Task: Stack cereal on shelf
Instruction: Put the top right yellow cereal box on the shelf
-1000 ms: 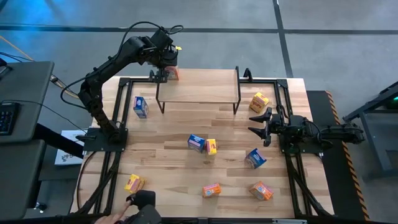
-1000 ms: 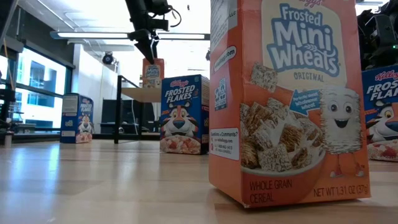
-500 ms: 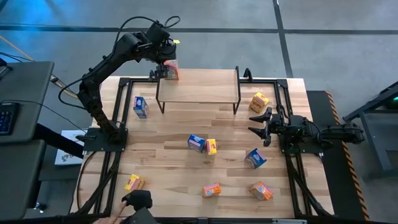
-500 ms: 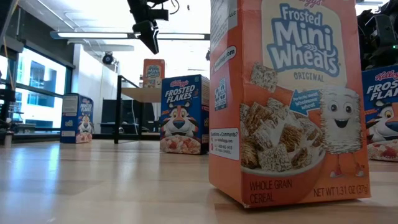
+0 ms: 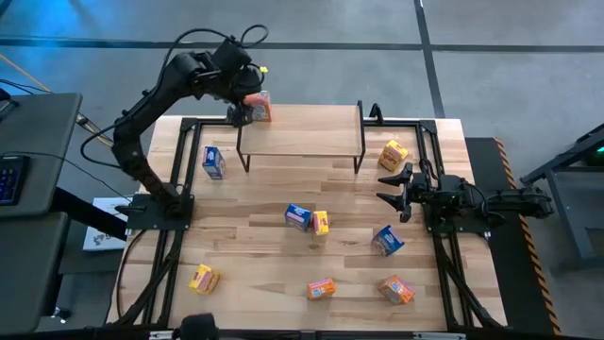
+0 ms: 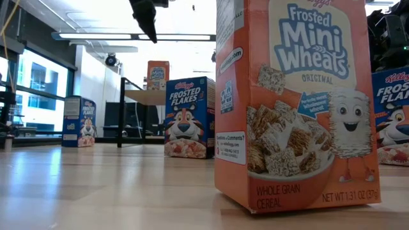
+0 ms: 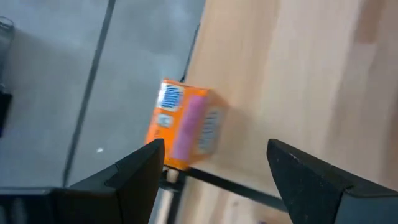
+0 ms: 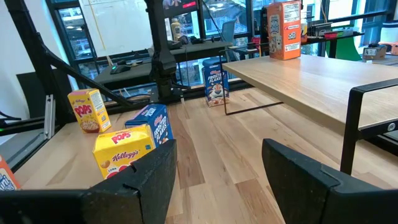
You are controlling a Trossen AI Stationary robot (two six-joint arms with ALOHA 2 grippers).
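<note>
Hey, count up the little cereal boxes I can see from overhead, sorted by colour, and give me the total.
Orange boxes: 3
Blue boxes: 3
Yellow boxes: 3
Total: 9

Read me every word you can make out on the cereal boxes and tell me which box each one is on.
"Frosted Mini Wheats ORIGINAL", "WHOLE GRAIN CEREAL", "NET WT 1.31 OZ (37g)": near orange box.
"Kellogg's FROSTED FLAKES": blue box.
"POPS", "Kellogg's": front yellow box.
"POPS": rear yellow box.
Orange box on the shelf: too small to read.
</note>
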